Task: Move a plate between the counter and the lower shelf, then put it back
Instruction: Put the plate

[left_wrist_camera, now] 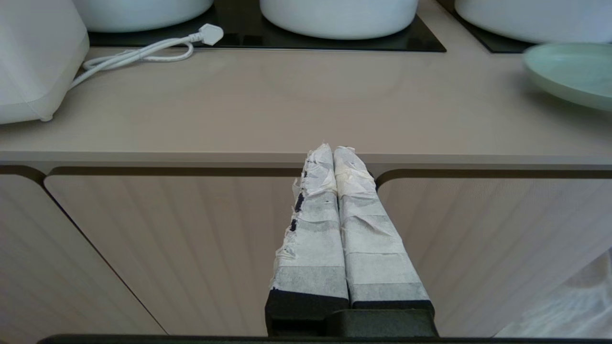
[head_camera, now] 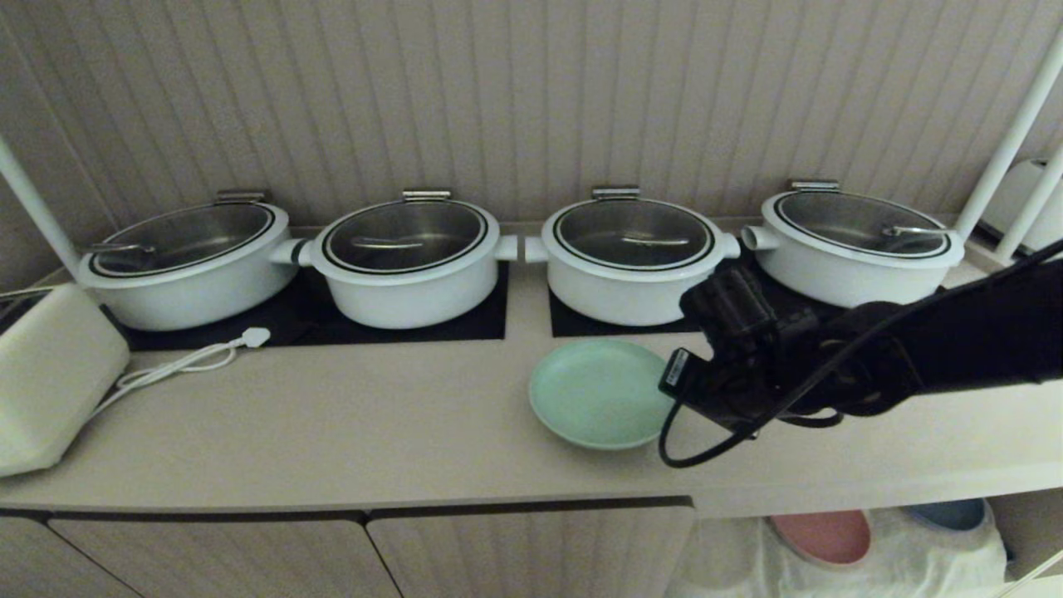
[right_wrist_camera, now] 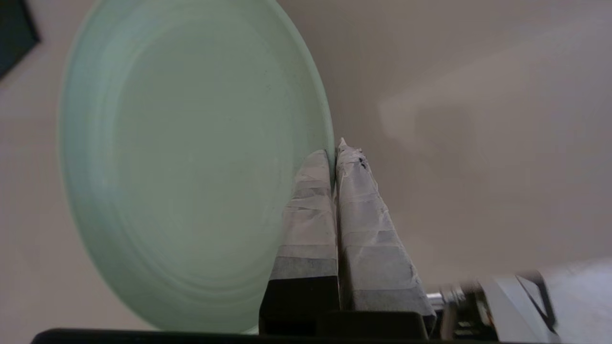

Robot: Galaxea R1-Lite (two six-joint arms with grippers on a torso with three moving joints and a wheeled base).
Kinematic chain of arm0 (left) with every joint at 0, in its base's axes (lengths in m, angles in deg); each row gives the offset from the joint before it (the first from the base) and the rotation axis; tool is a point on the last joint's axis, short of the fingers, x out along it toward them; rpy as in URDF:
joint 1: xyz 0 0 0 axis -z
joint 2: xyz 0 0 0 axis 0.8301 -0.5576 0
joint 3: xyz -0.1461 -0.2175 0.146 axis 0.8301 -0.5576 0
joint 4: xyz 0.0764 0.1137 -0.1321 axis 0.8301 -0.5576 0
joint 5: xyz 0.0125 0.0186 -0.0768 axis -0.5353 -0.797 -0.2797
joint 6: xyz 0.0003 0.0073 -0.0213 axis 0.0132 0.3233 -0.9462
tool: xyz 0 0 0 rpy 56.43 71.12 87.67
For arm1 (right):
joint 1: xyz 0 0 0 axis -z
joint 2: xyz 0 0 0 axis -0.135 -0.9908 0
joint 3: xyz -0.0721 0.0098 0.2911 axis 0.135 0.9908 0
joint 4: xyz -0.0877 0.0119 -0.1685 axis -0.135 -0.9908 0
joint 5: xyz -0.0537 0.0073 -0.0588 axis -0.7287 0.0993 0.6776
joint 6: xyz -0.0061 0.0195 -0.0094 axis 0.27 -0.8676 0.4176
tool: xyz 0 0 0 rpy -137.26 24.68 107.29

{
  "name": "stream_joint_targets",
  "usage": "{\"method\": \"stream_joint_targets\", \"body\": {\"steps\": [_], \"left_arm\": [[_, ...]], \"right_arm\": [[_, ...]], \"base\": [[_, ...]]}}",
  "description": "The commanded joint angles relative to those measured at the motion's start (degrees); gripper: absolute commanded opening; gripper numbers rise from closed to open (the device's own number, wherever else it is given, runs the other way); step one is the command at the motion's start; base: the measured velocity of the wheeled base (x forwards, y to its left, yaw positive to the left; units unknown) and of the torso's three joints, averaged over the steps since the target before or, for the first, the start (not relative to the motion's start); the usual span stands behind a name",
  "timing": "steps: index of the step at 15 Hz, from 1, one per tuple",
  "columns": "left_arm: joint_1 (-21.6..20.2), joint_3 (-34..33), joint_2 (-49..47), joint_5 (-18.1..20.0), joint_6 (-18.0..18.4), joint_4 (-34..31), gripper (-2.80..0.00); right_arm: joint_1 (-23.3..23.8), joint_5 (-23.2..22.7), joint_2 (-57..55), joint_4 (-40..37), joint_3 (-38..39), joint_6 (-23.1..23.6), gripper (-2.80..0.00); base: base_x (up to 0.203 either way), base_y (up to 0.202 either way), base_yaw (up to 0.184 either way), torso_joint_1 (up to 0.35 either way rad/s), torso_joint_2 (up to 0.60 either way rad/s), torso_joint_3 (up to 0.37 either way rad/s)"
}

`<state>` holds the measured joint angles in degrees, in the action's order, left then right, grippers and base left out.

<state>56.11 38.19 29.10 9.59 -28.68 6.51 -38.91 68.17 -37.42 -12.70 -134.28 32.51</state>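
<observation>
One plate [head_camera: 596, 399], mint green, sits on the counter [head_camera: 349, 423] just in front of the 3rd pot [head_camera: 631, 257] from the left. R pincer [right_wrist_camera: 334, 150] is at the plate's 3 o'clock edge w/ its taped fingers [right_wrist_camera: 311, 215] pressed together on the rim, one inside, one outside, so it's pinching the plate. In head view the R arm reaches in from 3 o'clock and its black wrist covers the plate's right edge. Whether the plate is lifted or flat on the counter, can't tell.

L pincer [left_wrist_camera: 333, 149] hangs low in front of the cupboard doors [left_wrist_camera: 191, 248], just below the counter's front edge, fingers pressed together, nothing in them.

Four white pots w/ glass lids stand in a row at the back on black hob panels [head_camera: 465, 320]. A white appliance [head_camera: 50, 374] is at the counter's 9 o'clock end, w/ its cord and plug [head_camera: 253, 337] lying loose beside it. Lower shelf [head_camera: 913, 565] at 5 o'clock has a white cloth, w/ a pink plate [head_camera: 822, 536] and a blue plate [head_camera: 951, 513] on it.
</observation>
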Motion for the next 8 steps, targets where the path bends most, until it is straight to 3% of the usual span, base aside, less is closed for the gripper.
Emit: {"method": "stream_joint_targets", "body": {"steps": [1,8], "left_arm": [[0.0,0.0,0.0,0.0,0.0,0.0,-2.8],[0.0,0.0,0.0,0.0,0.0,0.0,-2.8]], "right_arm": [[-0.4,0.0,-4.6,0.6,-4.0,-0.3,-2.8],[-0.8,0.1,-8.7,0.8,-9.7,-0.3,-2.8]], "base": [[0.0,0.0,0.0,0.0,0.0,0.0],[0.0,0.0,0.0,0.0,0.0,0.0]]}}
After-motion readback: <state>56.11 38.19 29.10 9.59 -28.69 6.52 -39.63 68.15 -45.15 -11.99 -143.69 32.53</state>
